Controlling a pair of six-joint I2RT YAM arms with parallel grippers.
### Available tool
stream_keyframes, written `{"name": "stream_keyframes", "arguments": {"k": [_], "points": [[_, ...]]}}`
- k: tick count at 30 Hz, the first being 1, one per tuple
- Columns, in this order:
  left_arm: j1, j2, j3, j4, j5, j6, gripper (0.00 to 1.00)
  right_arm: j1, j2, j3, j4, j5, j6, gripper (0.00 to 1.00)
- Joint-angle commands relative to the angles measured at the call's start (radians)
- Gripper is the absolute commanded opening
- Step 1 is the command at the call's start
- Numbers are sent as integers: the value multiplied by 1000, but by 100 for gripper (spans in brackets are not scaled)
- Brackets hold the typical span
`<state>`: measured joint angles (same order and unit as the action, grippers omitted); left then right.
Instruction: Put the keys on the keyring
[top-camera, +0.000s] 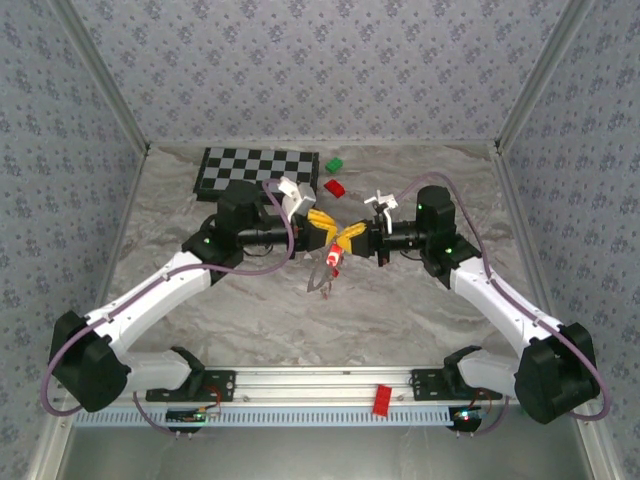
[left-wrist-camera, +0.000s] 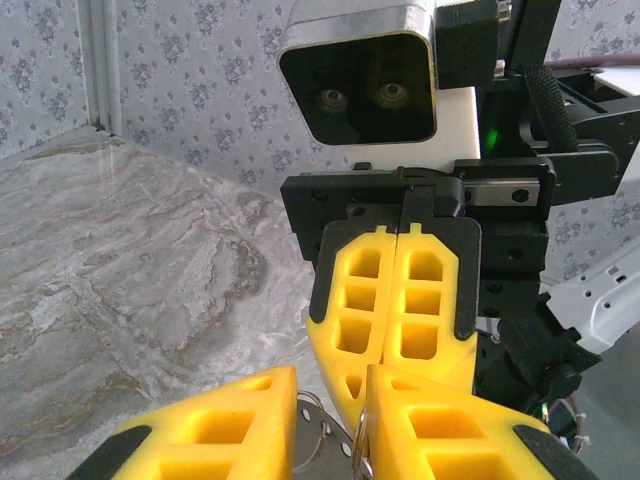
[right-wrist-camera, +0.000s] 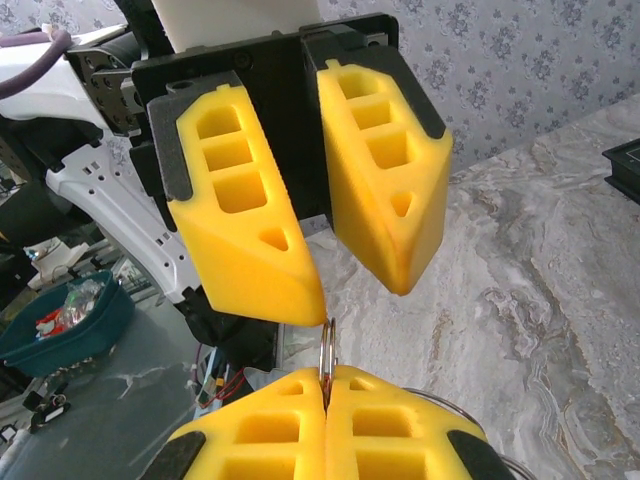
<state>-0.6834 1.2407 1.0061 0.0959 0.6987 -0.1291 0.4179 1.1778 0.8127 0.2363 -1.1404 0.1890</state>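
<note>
My two grippers meet tip to tip above the middle of the table. The right gripper (top-camera: 342, 244) (right-wrist-camera: 326, 400) is shut, and a small double-wire ring (right-wrist-camera: 326, 345) sticks up from between its pads, with a trace of red pinched beside it. In the top view a red-headed key (top-camera: 333, 258) sits just under those tips. The keyring (top-camera: 321, 281) (right-wrist-camera: 470, 420), a large thin wire loop, hangs below. The left gripper (top-camera: 329, 236) (left-wrist-camera: 330, 425) is open, its fingers (right-wrist-camera: 250, 230) either side of the small ring, one tip touching it. Other keys are hidden.
A checkerboard plate (top-camera: 258, 170) lies at the back left of the marble table. A green block (top-camera: 333, 163) and a red block (top-camera: 335, 187) lie behind the grippers. Another red block (top-camera: 381, 400) rests on the front rail. Side walls stand close.
</note>
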Motion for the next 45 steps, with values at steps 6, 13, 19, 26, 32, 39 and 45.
{"name": "stream_keyframes", "arguments": {"k": [6, 13, 19, 26, 32, 39, 45], "points": [[-1, 32, 60, -94, 22, 52, 28, 5, -33, 43, -14, -4, -29, 0], [1, 49, 78, -127, 36, 64, 31, 2, -37, 40, -20, -2, -33, 0], [13, 27, 66, -92, 69, 39, 32, -7, -37, 40, -20, -4, -36, 0], [21, -1, 51, -68, 96, 26, 33, -13, -35, 42, -19, -7, -35, 0], [25, 5, 48, -56, 127, 16, 33, -21, -41, 40, -13, -4, -24, 0], [23, 39, 62, -94, 126, 35, 33, -19, -46, 36, -2, -16, -20, 0], [19, 70, 82, -124, 144, 56, 32, -15, -45, 42, -19, -20, -30, 0]]}}
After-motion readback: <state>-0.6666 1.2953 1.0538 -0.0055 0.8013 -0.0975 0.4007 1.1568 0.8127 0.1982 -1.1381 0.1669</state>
